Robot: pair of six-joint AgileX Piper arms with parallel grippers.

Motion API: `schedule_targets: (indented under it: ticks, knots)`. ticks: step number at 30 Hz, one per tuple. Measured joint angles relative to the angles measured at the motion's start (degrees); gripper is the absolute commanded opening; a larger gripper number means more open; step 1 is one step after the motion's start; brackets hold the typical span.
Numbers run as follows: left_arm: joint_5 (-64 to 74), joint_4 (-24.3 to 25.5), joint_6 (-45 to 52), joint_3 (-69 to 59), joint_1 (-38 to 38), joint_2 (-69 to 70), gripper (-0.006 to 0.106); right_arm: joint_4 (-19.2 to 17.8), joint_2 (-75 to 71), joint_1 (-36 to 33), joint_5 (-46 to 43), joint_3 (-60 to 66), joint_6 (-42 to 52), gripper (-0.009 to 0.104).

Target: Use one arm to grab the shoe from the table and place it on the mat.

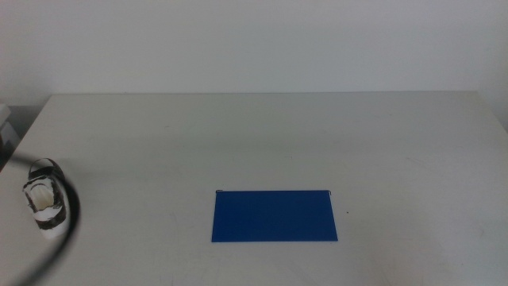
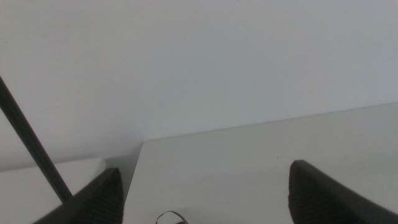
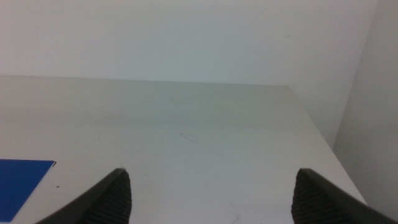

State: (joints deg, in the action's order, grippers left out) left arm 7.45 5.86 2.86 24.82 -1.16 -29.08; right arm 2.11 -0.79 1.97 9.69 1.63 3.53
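Blue and flat, the mat (image 1: pixel 275 215) lies on the off-white surface (image 1: pixel 262 135), toward the near edge and slightly right of the middle in the middle view. The shoe (image 1: pixel 44 196) sits far off at the left side of that surface, well apart from the mat, its cream inside facing up and its dark panels around the rim. A thin black cable (image 1: pixel 63 230) curves around the shoe in that view; whether it touches the shoe cannot be told.

Neither arm's body shows in the middle view. The left gripper (image 2: pixel 205 193) is held fairly high and looks out along the surface toward the back wall, its two dark fingers (image 2: pixel 99 199) set wide apart with nothing between them; a small dark loop (image 2: pixel 169 218) peeks in at the picture's edge between them, too little of it showing to say what it is. The right gripper (image 3: pixel 211 196) is held in a like pose, level but lower, its fingers (image 3: pixel 323 196) also wide apart and empty, with a corner of the mat (image 3: pixel 22 183) visible beside one of them.
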Motion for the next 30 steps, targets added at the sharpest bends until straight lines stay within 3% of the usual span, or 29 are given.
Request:
schedule_targets:
  ticks: [16,25,30]
  knots:
    - [21.41,0.59,-3.17,28.26,0.00,-23.90,0.088,0.00,0.00,0.00,0.00,0.00,0.00,0.066]
    - [37.69,11.68,-16.17,44.05,0.00,-38.71,0.088,0.00,0.00,0.00,0.00,0.00,0.00,0.066]
    - [44.82,13.25,-20.89,53.29,-1.15,-47.91,0.088,0.00,0.00,0.00,0.00,0.00,0.00,0.066]
